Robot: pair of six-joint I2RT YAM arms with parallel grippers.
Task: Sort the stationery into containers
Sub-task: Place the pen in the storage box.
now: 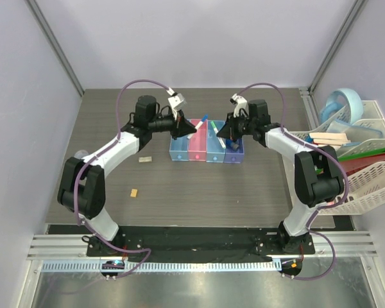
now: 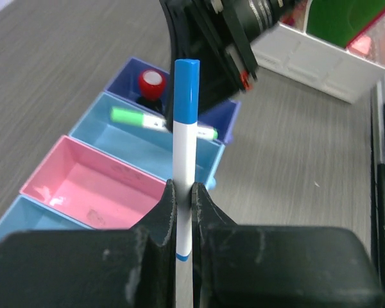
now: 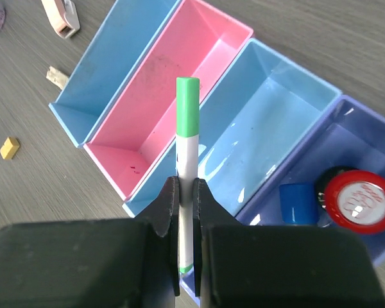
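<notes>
Checker: Pincers first. How far apart are the left one's fingers?

Observer: Hardly at all. The left gripper (image 2: 186, 192) is clamped on the blue-capped pen (image 2: 186, 96). Its black fingers (image 2: 162, 215) press the thin white barrel from both sides, and the glossy blue cap stands out past the tips.

Checker: And the right?

Observer: Much the same. The right gripper (image 3: 186, 189) is pinched tight on the green-capped pen (image 3: 187, 109), a slim white tube with a plain green cap, gripped low on the barrel.

Checker: Where do they sit against the bins?

Observer: Overhead, the row of bins (image 1: 206, 158) lies toward 12 o'clock from the table's middle. The left gripper reaches in from the row's 10 o'clock and the right from its 2 o'clock, with both pens above the row. In the right wrist view the green cap lines up with the wall between the pink bin (image 3: 160, 96) and the inner light blue bin (image 3: 269, 115).

Checker: What are the bins made of, and what shape?

Observer: Smooth translucent plastic. They are thin-walled rectangular troughs joined side by side. The pink one has dark specks on its floor. The darker blue bin (image 3: 366, 138) holds the red-capped bottle (image 3: 359, 200), which has a round shiny red lid on a black body. A small blue block (image 3: 298, 204) lies just beside it at its 9 o'clock.

Checker: Anything loose?

Observer: The tan block (image 1: 134, 192), a small cube, lies on the grey wood-grain table (image 1: 199, 192) at the row's 7 o'clock, well apart. A white slatted rack (image 1: 372, 186) stands at the 3 o'clock edge.
</notes>
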